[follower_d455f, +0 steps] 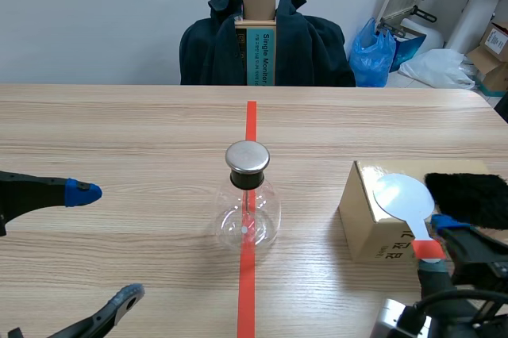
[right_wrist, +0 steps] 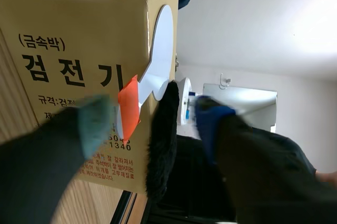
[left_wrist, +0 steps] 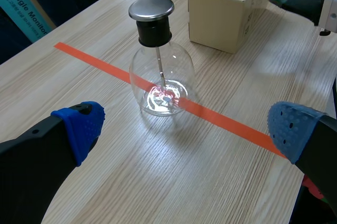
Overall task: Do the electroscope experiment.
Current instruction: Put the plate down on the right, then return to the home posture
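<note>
On the table [follower_d455f: 119, 132], one electroscope [follower_d455f: 248, 211], one box [follower_d455f: 367, 219], one paddle [follower_d455f: 403, 195], left fingers [left_wrist: 79, 124] spread, right fingers [right_wrist: 210, 119] spread astride paddle

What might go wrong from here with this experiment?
The black fur cloth lies against the orange-taped handle of the white round paddle at the right gripper, so a grab might catch both. The clear glass electroscope flask with a metal cap stands ahead of the open left gripper; a bump might tip it.
</note>
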You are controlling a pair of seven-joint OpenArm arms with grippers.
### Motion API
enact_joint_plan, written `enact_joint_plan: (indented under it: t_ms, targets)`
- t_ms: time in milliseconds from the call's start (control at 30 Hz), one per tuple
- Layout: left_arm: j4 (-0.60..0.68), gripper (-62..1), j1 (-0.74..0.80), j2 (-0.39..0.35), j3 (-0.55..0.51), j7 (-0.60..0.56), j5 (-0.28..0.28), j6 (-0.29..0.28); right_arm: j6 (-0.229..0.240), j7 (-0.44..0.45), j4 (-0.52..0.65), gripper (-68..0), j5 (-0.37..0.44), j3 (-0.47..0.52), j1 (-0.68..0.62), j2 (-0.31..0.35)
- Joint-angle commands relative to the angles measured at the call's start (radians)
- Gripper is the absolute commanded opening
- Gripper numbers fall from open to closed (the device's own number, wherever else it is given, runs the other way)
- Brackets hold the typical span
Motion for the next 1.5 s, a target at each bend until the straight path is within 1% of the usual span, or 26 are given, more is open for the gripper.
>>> enact_joint_plan:
  t_ms: [0, 67, 133, 233, 300, 367, 433, 500, 567, 600, 633, 667, 733, 767, 833, 900, 933, 967, 1033, 1100, 1167, 1267, 1333, 1367, 1400, 1467]
  targets:
    - [0.004, 1.4, -0.011, 0.005, 0.007, -0.015, -0.014, 0.001, -0.015, -0.004, 0.013, -18.5, 0.008, 0.007, -0.005, 0.005]
    - [0.004, 1.4, -0.011, 0.005, 0.007, -0.01, -0.014, 0.001, -0.016, -0.004, 0.013, -7.3, 0.031, 0.007, -0.007, 0.005]
    - [0.004, 1.4, -0.011, 0.005, 0.007, -0.009, -0.014, 0.001, -0.018, -0.004, 0.015, -0.3, 0.063, 0.007, -0.016, 0.005]
    - [0.004, 1.4, -0.011, 0.005, 0.007, -0.009, -0.018, 0.001, -0.038, -0.003, 0.038, 0.4, 0.121, 0.008, -0.045, 0.012]
    - [0.004, 1.4, -0.011, 0.005, 0.007, -0.009, -0.018, 0.001, -0.037, -0.003, 0.073, 0.4, 0.154, 0.007, -0.08, 0.028]
    - [0.004, 1.4, -0.011, 0.005, 0.007, -0.009, -0.018, 0.001, -0.036, -0.003, 0.116, 0.4, 0.219, 0.007, -0.123, 0.043]
    - [0.004, 1.4, -0.011, 0.005, 0.007, -0.008, -0.018, 0.001, -0.03, -0.004, 0.164, 0.4, 0.33, 0.008, -0.166, 0.055]
    - [0.004, 1.4, -0.011, 0.005, 0.007, -0.002, -0.023, 0.0, -0.029, -0.005, 0.218, 0.4, 0.47, 0.008, -0.205, 0.058]
    - [0.004, 1.4, -0.01, 0.005, 0.007, 0.0, -0.033, -0.003, -0.01, -0.005, 0.275, 0.4, 0.622, 0.015, -0.242, 0.061]
    - [0.004, 1.4, -0.01, 0.005, 0.007, 0.005, -0.033, -0.003, -0.007, 0.001, 0.306, 0.4, 0.676, 0.027, -0.259, 0.069]
    - [0.004, 1.4, -0.01, 0.005, 0.007, 0.015, -0.043, -0.003, -0.002, 0.0, 0.336, 0.4, 0.734, 0.04, -0.274, 0.077]
    - [0.004, 1.4, -0.01, 0.005, 0.007, 0.031, -0.063, -0.003, 0.006, 0.006, 0.371, 0.4, 0.811, 0.056, -0.288, 0.089]
    - [0.004, 1.4, -0.01, 0.005, 0.007, 0.055, -0.086, -0.014, 0.045, 0.051, 0.444, 0.4, 0.969, 0.086, -0.308, 0.109]
    - [0.004, 1.4, -0.01, 0.005, 0.007, 0.064, -0.1, -0.022, 0.054, 0.064, 0.484, 0.4, 1.044, 0.101, -0.316, 0.117]
    - [0.004, 1.4, -0.01, 0.005, 0.007, 0.079, -0.124, -0.022, 0.054, 0.085, 0.567, 0.4, 1.199, 0.135, -0.32, 0.125]
    - [0.004, 1.4, -0.01, 0.005, 0.007, 0.096, -0.153, -0.022, 0.063, 0.092, 0.639, 0.4, 1.301, 0.168, -0.317, 0.125]
    - [0.004, 1.4, -0.01, 0.005, 0.007, 0.1, -0.166, -0.022, 0.082, 0.094, 0.673, 0.4, 1.329, 0.184, -0.317, 0.125]
    - [0.004, 1.4, -0.01, 0.005, 0.007, 0.1, -0.173, -0.022, 0.112, 0.094, 0.703, 0.4, 1.339, 0.2, -0.317, 0.125]
    - [0.004, 1.4, -0.011, 0.005, 0.007, 0.099, -0.191, -0.022, 0.203, 0.094, 0.751, 0.4, 1.339, 0.229, -0.312, 0.125]
    - [0.004, 1.4, -0.011, 0.005, 0.007, 0.096, -0.191, -0.021, 0.304, 0.093, 0.782, 0.4, 1.339, 0.245, -0.29, 0.124]
    - [0.004, 1.4, -0.011, 0.005, 0.007, 0.093, -0.191, -0.021, 0.394, 0.071, 0.799, 0.4, 1.339, 0.248, -0.255, 0.124]
    - [0.004, 1.4, -0.011, 0.009, 0.007, 0.093, -0.19, -0.021, 0.552, -0.026, 0.803, 0.4, 1.329, 0.247, -0.178, 0.124]
    - [0.004, 1.4, -0.011, 0.011, 0.007, 0.093, -0.19, -0.021, 0.665, -0.126, 0.803, 0.4, 1.328, 0.24, -0.118, 0.124]
    - [0.004, 1.4, -0.011, 0.011, 0.007, 0.093, -0.19, -0.021, 0.71, -0.179, 0.803, 0.4, 1.328, 0.229, -0.089, 0.124]
    - [0.004, 1.4, -0.011, 0.011, 0.007, 0.093, -0.19, -0.021, 0.745, -0.23, 0.803, 0.4, 1.329, 0.211, -0.058, 0.124]
    - [0.004, 1.4, -0.011, 0.011, 0.007, 0.093, -0.19, -0.021, 0.784, -0.301, 0.803, 0.4, 1.329, 0.169, -0.014, 0.124]
